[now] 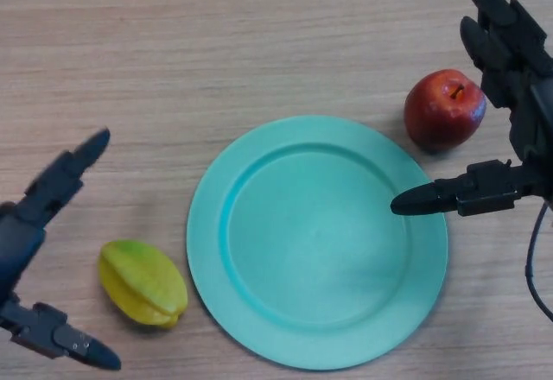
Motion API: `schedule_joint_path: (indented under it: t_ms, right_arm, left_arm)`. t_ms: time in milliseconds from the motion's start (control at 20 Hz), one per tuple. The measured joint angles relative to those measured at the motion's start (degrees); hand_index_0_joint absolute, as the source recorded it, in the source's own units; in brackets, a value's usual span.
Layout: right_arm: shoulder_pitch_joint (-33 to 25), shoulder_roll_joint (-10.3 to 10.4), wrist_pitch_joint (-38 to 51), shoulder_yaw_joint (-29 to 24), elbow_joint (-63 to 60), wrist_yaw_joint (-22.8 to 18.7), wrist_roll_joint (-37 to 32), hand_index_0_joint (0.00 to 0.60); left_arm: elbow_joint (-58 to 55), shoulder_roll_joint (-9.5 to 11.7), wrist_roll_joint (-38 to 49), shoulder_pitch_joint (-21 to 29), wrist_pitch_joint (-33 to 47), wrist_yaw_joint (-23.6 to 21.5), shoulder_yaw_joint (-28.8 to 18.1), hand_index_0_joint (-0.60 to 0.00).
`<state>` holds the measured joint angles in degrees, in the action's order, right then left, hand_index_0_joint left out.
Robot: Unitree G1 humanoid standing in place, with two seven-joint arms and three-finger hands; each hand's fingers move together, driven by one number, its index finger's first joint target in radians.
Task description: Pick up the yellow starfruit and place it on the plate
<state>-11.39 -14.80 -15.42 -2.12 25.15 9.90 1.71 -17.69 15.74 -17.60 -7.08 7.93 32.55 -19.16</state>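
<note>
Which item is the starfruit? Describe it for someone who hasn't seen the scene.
Find the big teal plate in the middle of the wooden table. The starfruit lies just off its lower-left rim, just right of the fingertips of the open left hand. It is yellow-green and ridged, unlike the round red apple past the plate's upper right.

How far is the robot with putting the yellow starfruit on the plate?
Nothing looks done yet: the yellow ribbed starfruit lies on the wooden table, left of the round teal plate, which holds nothing. In hand: the open left hand is still short of the fruit, holding nothing. The open right hand is near the red apple, its thumb over the plate's edge. Left: grasp, lift, place.
</note>
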Motion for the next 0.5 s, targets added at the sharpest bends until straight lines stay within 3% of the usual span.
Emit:
schedule_joint_path:
  t_ms: [150, 500]
  right_arm:
    - [0.1, 0.0, 0.0, -0.1, 0.0, 0.0, 0.0, 0.000]
    - [0.2, 0.0, 0.0, 0.0, -0.9, -0.4, -0.5, 0.000]
  left_arm:
    - [3.4, 1.1, -3.1, 0.7, 5.7, -1.0, 3.4, 0.000]
    - [6.9, 1.7, -9.0, 1.8, 8.6, -3.9, 5.4, 0.000]
